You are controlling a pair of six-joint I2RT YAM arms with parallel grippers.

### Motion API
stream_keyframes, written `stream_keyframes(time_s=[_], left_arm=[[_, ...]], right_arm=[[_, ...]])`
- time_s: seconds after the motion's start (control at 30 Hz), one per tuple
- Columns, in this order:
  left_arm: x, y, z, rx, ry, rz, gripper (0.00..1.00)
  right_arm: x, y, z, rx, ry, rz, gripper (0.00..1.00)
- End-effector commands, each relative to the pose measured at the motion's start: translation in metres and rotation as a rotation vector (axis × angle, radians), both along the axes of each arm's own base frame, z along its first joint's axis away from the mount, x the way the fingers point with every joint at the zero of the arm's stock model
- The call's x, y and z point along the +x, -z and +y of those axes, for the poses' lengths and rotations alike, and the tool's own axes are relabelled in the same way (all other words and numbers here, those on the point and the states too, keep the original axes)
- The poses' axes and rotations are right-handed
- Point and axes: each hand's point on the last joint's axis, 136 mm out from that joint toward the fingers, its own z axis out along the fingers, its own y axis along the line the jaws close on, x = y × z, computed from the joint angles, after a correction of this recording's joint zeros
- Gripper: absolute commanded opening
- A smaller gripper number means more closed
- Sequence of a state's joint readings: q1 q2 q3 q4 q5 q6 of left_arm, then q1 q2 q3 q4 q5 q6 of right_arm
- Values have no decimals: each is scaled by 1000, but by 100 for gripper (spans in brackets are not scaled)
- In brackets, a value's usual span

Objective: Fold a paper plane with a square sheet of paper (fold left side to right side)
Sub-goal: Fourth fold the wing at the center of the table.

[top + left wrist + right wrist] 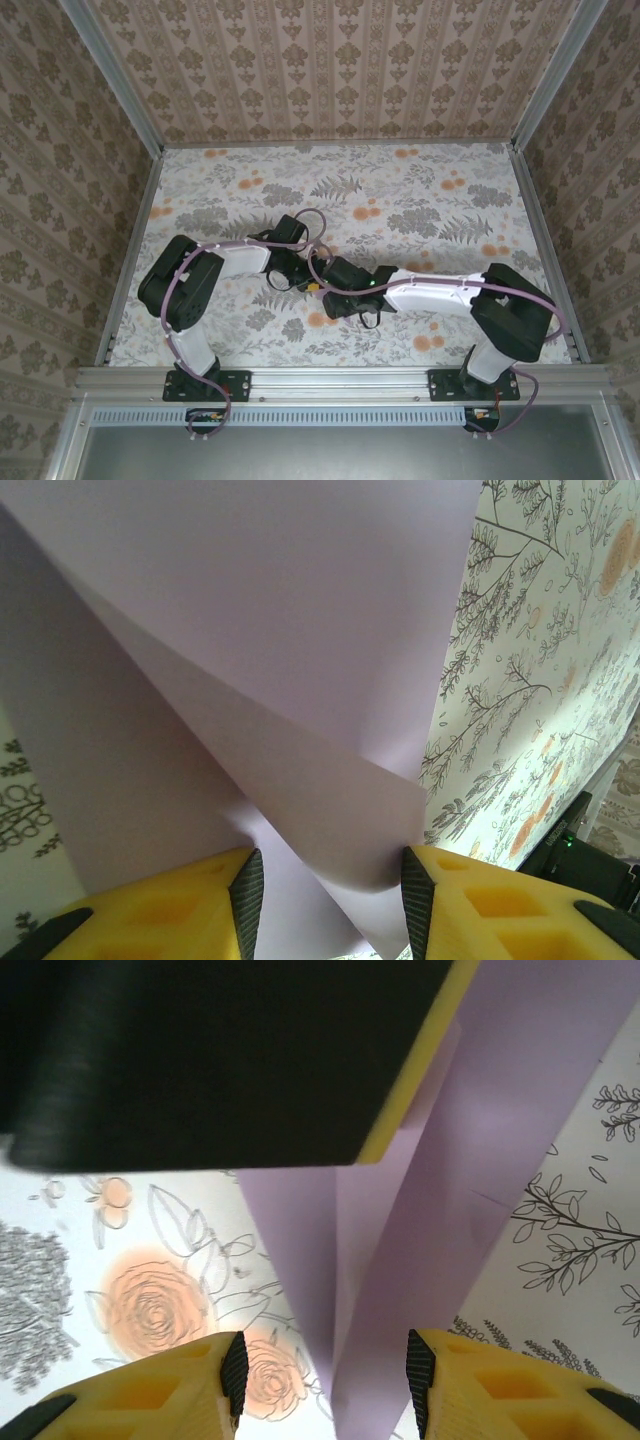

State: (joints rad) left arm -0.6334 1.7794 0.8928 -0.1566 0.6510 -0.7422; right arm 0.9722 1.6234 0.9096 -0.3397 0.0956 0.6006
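The paper plane [300, 630] is pale lilac paper, folded, with a raised flap running diagonally across the left wrist view. My left gripper [325, 880] stands open over it, and the flap's lower edge reaches the right pad [415, 880]. In the right wrist view the paper plane [400, 1260] narrows to a creased point between the fingers of my right gripper [325, 1370], which is open and apart from the paper. A black and yellow part of the left gripper [200, 1060] hangs above the paper's far end. From above, the left gripper [290, 272] and right gripper [335, 295] meet at mid-table, hiding the paper.
The table [420, 200] has a floral cloth with orange rose prints [150, 1305]. Wallpapered panels and metal rails [130, 250] close in the left, right and far sides. The right arm's black body [590, 865] sits close beside the left gripper.
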Motion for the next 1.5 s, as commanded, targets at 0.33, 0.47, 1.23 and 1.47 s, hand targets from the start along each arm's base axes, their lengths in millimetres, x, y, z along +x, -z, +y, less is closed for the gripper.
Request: stream_keyframes(time_s=[0.33,0.47,1.23,1.47], left_arm=[[0,15,10,74,-31,24,44],[1,13,10,72,-32,19,45],[2,2,21,71,-46,-14,46],[1,6,21,71,-44,-3,42]], right_arm=[[6,14,-3,-112,-3,-9,43],[5,20,-1,-130,-13,12,38],[0,12,-2,150,17,97,1],[1,5,1,299,35,127,1]])
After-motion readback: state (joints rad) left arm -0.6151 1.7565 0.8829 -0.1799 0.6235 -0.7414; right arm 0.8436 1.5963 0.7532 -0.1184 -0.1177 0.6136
